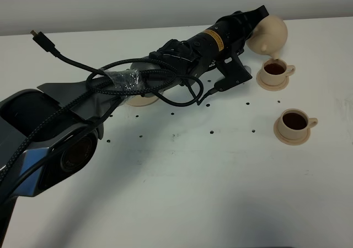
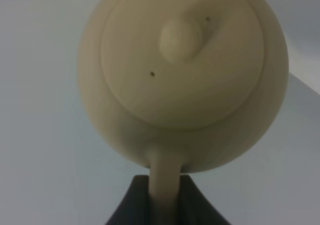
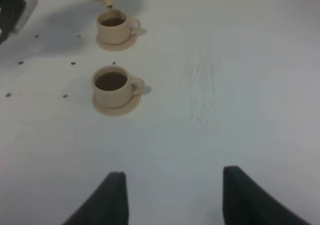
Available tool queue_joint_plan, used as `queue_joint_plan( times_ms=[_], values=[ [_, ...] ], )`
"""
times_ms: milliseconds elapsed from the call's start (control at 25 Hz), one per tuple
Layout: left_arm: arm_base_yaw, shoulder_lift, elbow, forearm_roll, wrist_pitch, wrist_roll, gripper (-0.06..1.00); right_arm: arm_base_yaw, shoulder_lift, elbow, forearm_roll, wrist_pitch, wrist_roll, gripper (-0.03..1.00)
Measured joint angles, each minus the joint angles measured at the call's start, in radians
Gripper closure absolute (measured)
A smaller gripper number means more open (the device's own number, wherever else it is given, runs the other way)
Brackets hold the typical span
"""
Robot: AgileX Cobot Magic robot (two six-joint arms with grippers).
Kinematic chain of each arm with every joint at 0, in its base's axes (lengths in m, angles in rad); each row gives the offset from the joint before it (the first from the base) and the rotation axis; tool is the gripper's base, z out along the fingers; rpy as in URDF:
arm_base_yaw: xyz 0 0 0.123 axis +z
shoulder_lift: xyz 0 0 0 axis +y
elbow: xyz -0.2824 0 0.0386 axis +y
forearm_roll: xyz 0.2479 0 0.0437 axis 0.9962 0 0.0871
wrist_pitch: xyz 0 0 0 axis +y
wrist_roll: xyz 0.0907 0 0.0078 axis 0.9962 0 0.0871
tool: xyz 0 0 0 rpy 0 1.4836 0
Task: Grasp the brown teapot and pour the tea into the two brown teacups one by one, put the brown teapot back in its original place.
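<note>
While clamped on the handle, left pincer point(image 2: 166, 197) tilts brown teapot point(image 2: 183, 75).

A counter point(image 1: 182, 182) carries two cups, each on its own saucer, at the right. The far cup point(image 1: 274, 69) sits behind the near cup point(image 1: 294, 121), the two apart. The teapot point(image 1: 268, 34) hangs tilted just above and behind the far cup, its spout over the cup's rim, held by its handle in the left fingers point(image 2: 195, 205). A wider saucer point(image 1: 144, 100) lies on the counter left of the cups, partly under the left arm point(image 1: 182, 60).
</note>
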Motion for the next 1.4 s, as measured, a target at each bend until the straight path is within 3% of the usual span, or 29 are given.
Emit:
queue_joint_plan(
  times_ms=[560, 800, 960, 1120, 1400],
  values=[
    [0.0, 0.0, 0.0, 0.02, -0.012, -0.008, 0.81, 0.0, 0.0, 0.0, 0.0, 0.0, 0.0, 0.55],
    [0.001, 0.0, 0.0, -0.03, 0.025, -0.028, 0.81, 0.0, 0.0, 0.0, 0.0, 0.0, 0.0, 0.55],
    [0.001, 0.0, 0.0, -0.1, 0.026, -0.029, 0.81, 0.0, 0.0, 0.0, 0.0, 0.0, 0.0, 0.55],
    [0.001, 0.0, 0.0, -0.222, 0.037, -0.034, 0.81, 0.0, 0.0, 0.0, 0.0, 0.0, 0.0, 0.55],
    [0.009, -0.064, 0.0, -0.475, 0.213, -0.035, 0.81, 0.0, 0.0, 0.0, 0.0, 0.0, 0.0, 0.55]
  ],
)
